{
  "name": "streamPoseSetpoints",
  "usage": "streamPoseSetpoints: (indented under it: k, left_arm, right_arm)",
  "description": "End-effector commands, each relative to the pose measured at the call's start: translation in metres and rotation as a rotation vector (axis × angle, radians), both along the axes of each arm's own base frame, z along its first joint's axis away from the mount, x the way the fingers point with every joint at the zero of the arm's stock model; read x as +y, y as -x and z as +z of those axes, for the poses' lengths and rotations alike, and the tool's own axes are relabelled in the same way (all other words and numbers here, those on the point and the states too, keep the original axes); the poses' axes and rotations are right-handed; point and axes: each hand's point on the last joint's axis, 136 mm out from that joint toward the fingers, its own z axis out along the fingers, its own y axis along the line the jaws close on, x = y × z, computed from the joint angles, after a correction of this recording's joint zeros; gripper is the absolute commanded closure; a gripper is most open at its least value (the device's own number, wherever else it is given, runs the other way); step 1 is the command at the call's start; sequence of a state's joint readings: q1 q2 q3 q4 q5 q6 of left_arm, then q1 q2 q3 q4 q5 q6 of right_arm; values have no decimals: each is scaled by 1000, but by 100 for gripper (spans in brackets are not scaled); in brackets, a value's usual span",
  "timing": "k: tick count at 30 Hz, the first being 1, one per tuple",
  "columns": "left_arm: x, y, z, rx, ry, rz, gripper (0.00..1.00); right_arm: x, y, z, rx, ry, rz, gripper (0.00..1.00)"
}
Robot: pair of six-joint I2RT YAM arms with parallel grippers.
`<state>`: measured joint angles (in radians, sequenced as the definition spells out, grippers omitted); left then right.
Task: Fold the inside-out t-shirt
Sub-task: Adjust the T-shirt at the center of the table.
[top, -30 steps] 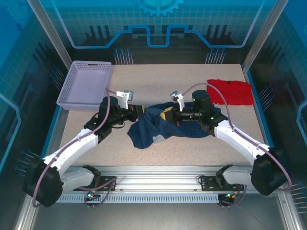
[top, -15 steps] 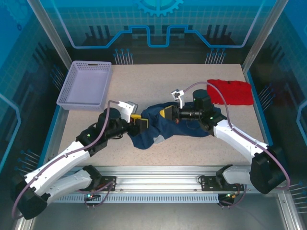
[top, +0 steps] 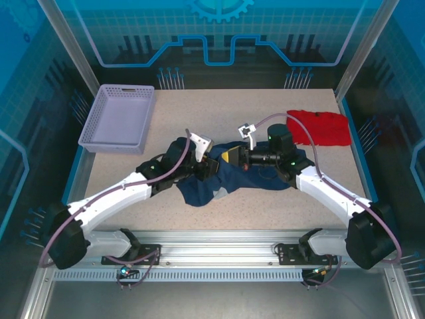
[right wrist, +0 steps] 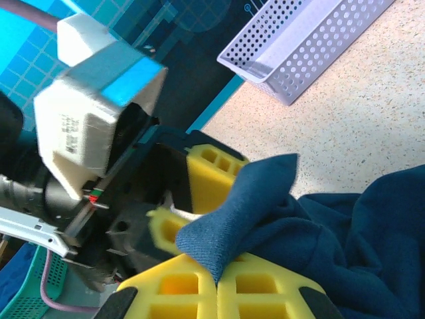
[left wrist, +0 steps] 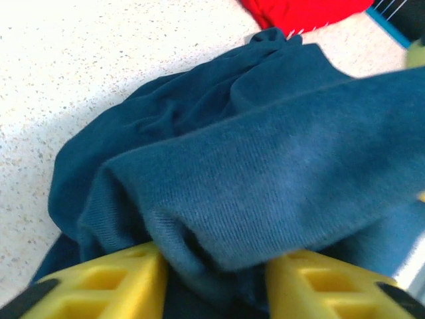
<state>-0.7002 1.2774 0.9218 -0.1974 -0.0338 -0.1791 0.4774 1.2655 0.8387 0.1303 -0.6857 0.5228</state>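
The t-shirt is found crumpled in the middle of the table. One fold is pinched by the clenched right gripper; another is straddled by the left gripper, whose grasp cannot be told. A red garment is seen near its far right, a basket well apart at far left; the cloth is dark navy and rumpled.

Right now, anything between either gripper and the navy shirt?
Nothing visible. The right gripper is shut on a fold of the shirt, and a bunch of that cloth sits inside the left gripper; whether it is clamped there is unclear.
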Motion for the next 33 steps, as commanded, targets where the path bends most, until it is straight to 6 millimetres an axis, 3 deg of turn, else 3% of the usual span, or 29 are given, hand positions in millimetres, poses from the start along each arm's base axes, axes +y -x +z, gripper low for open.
streamPoseSetpoints:
  k: [1, 6, 12, 13, 14, 16, 21, 26, 33]
  left_arm:
    - [0, -16, 10, -25, 28, 30, 68]
    - [-14, -7, 26, 7, 206, -89, 100]
    - [-34, 56, 81, 9, 538, -453, 100]
    - [-34, 65, 90, -2, 582, -498, 100]
    - [-33, 73, 96, -8, 615, -530, 100]
    - [-30, 83, 107, -17, 668, -574, 100]
    - [-20, 78, 108, -27, 694, -526, 100]
    - [-17, 65, 105, -23, 693, -462, 100]
    - [-17, 57, 104, -18, 684, -430, 100]
  right_arm:
    - [-8, 3, 10, -48, -15, -1, 100]
    - [-13, 3, 10, -63, -10, 2, 100]
    - [-37, -20, -11, -35, 144, -154, 100]
    - [-42, -22, -20, -16, 183, -176, 97]
    - [-43, -27, -11, -34, 192, -193, 93]
    - [-49, -32, -14, -29, 239, -226, 86]
    - [-67, -29, -19, -55, 383, -258, 71]
    - [-70, 1, -4, -184, 402, -185, 61]
    - [-35, 50, 26, -441, 305, 8, 57]
